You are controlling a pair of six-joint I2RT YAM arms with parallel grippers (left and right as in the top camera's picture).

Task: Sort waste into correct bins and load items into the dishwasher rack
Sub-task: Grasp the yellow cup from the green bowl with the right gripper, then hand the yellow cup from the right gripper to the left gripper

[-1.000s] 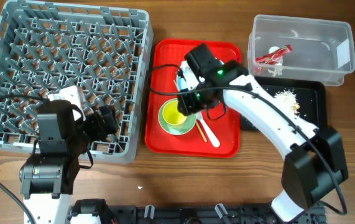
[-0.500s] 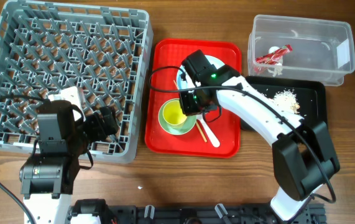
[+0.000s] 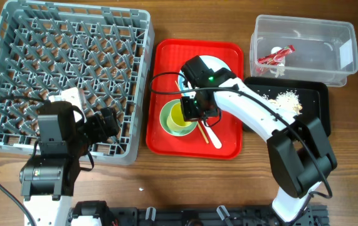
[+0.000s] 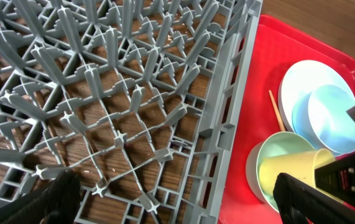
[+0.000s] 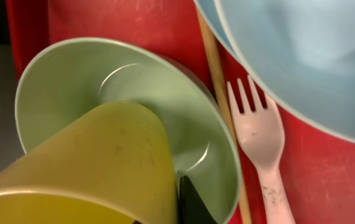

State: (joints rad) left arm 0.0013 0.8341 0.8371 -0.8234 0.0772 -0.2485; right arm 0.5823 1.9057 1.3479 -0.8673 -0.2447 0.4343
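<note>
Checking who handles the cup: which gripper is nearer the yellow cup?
Right. The right gripper is shut on the yellow cup's wall, inside the green bowl on the red tray. The left gripper hangs open over the dishwasher rack's edge, away from it.

Table (image 3: pixel 185 182) holds rack (image 3: pixel 142 81), red tray (image 3: pixel 226 141), tub (image 3: pixel 304 22), black tray (image 3: pixel 313 94).
</note>
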